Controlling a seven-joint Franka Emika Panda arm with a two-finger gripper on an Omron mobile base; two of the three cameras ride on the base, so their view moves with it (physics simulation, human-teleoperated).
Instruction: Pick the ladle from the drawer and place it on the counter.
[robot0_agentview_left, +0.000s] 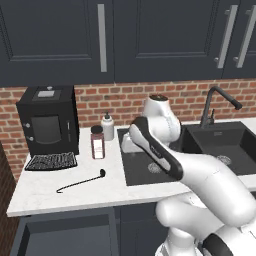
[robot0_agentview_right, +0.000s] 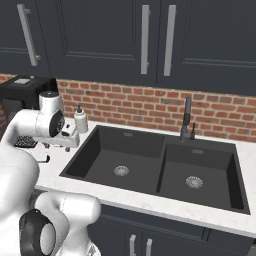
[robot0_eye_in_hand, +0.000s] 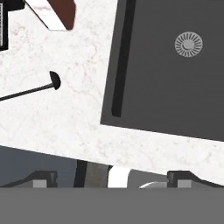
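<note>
Ladle down on the counter, fingers spread wide and empty.

Left base view: ladle (robot0_agentview_left: 80, 182) lies on counter (robot0_agentview_left: 45, 192) above the open drawer (robot0_agentview_left: 65, 235), near the edge. Hand view: gripper (robot0_eye_in_hand: 112, 177) well clear of it.

no readable text, labels, or numbers

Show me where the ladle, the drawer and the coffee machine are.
ladle (robot0_agentview_left: 80, 183): left base view, middle of its handle.
drawer (robot0_agentview_left: 67, 235): left base view, its dark interior.
coffee machine (robot0_agentview_left: 48, 122): left base view, its front face.
</note>
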